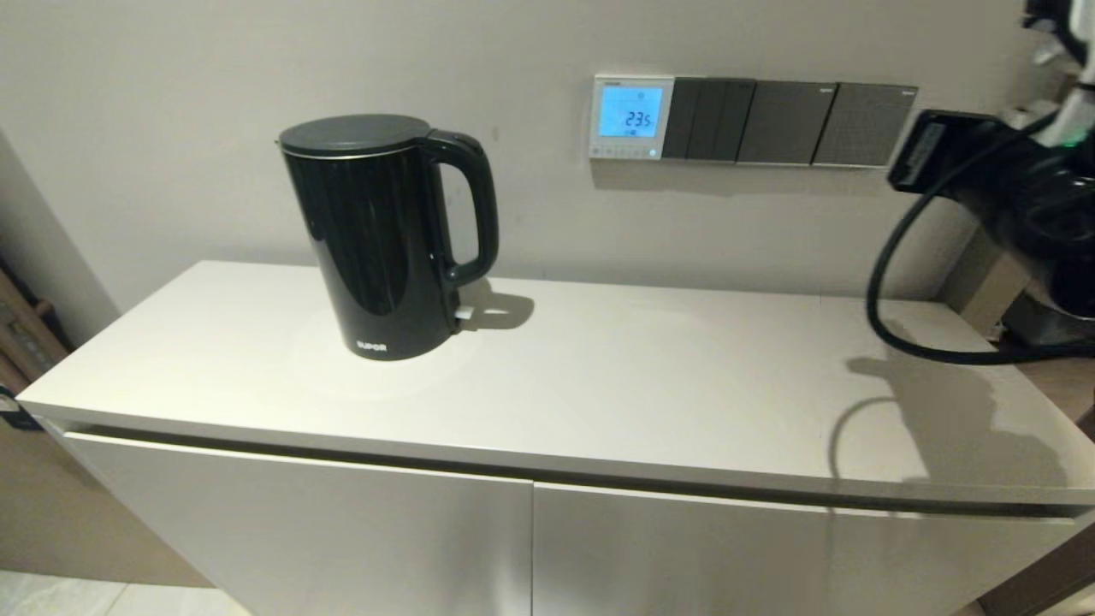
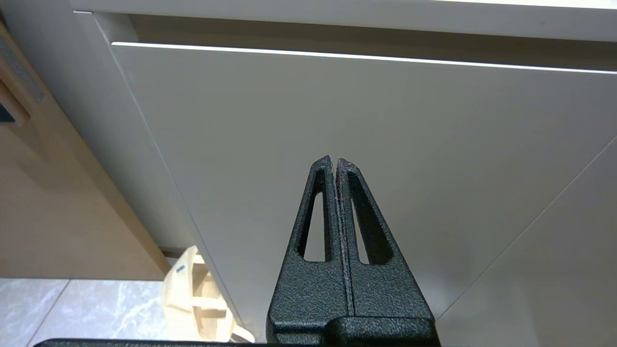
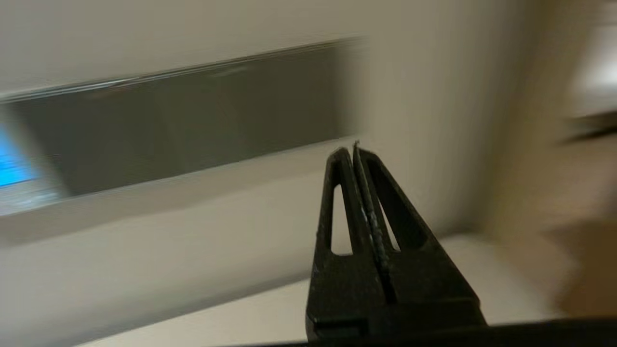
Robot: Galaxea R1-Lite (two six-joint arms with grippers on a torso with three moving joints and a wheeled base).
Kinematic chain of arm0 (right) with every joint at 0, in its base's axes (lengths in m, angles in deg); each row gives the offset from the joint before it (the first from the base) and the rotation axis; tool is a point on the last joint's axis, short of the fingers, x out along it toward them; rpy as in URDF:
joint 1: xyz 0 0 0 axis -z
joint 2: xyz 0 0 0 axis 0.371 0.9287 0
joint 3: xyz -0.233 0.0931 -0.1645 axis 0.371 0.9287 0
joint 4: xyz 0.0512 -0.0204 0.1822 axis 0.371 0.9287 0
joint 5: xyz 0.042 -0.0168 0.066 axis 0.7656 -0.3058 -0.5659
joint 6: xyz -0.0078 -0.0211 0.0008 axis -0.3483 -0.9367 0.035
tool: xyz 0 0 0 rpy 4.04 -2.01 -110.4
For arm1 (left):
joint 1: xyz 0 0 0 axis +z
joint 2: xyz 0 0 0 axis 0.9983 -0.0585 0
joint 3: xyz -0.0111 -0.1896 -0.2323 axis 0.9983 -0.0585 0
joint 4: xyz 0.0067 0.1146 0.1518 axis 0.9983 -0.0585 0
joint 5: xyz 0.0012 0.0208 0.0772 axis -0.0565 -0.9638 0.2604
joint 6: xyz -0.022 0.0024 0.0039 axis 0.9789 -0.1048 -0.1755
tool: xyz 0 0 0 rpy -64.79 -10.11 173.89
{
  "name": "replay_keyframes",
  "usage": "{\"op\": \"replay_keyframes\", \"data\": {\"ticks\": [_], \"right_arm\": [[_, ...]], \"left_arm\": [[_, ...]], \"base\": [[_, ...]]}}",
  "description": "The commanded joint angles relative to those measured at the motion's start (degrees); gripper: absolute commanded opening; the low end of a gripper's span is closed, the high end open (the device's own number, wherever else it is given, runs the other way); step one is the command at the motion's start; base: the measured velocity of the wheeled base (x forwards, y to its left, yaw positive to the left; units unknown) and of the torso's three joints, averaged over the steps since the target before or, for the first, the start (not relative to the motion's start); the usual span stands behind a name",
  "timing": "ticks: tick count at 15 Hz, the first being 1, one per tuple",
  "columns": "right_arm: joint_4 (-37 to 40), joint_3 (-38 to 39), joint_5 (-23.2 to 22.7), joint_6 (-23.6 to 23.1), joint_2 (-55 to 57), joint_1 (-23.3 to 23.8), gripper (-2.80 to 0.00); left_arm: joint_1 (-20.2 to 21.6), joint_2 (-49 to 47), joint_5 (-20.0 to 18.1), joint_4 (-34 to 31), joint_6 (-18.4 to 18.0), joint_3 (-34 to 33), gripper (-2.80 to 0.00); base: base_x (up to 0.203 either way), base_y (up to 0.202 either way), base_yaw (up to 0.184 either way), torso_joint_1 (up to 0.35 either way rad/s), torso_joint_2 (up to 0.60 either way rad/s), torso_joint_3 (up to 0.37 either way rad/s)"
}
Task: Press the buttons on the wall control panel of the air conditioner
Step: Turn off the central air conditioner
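The white wall control panel hangs on the wall above the cabinet, its screen lit blue and reading 23.5. The row of tiny pale buttons runs along its bottom edge. My right gripper is shut and empty. It hovers off the wall to the right of the grey switch plates, well right of the panel. In the right wrist view the right gripper points at bare wall below and beyond the plates' end, and the panel shows only as a blue patch. My left gripper is shut, parked low before the cabinet door.
Three grey switch plates sit right of the panel. A black electric kettle stands on the white cabinet top, left of the panel. My right arm's black cable loops over the cabinet's right end. A cream plastic object lies on the floor.
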Motion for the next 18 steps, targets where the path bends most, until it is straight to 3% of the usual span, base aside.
{"op": "replay_keyframes", "data": {"ticks": [1, 5, 12, 13, 18], "right_arm": [[2.1, 7.3, 0.1, -0.1, -14.3, 6.4, -2.80], [10.3, 19.6, -0.3, 0.1, -32.9, 15.1, -2.80], [20.8, 45.6, -1.0, 0.6, -58.7, 21.4, -2.80], [21.1, 48.3, -3.1, 1.3, -60.8, 21.7, -2.80], [21.5, 55.4, -23.0, 8.1, -65.0, 21.9, -2.80]], "left_arm": [[0.0, 0.0, 0.0, 0.0, 0.0, 0.0, -2.80], [0.0, 0.0, 0.0, 0.0, 0.0, 0.0, -2.80], [0.0, 0.0, 0.0, 0.0, 0.0, 0.0, -2.80], [0.0, 0.0, 0.0, 0.0, 0.0, 0.0, -2.80], [0.0, 0.0, 0.0, 0.0, 0.0, 0.0, -2.80]], "base": [[0.000, 0.000, 0.000, 0.000, 0.00, 0.000], [0.000, 0.000, 0.000, 0.000, 0.00, 0.000], [0.000, 0.000, 0.000, 0.000, 0.00, 0.000], [0.000, 0.000, 0.000, 0.000, 0.00, 0.000], [0.000, 0.000, 0.000, 0.000, 0.00, 0.000]]}}
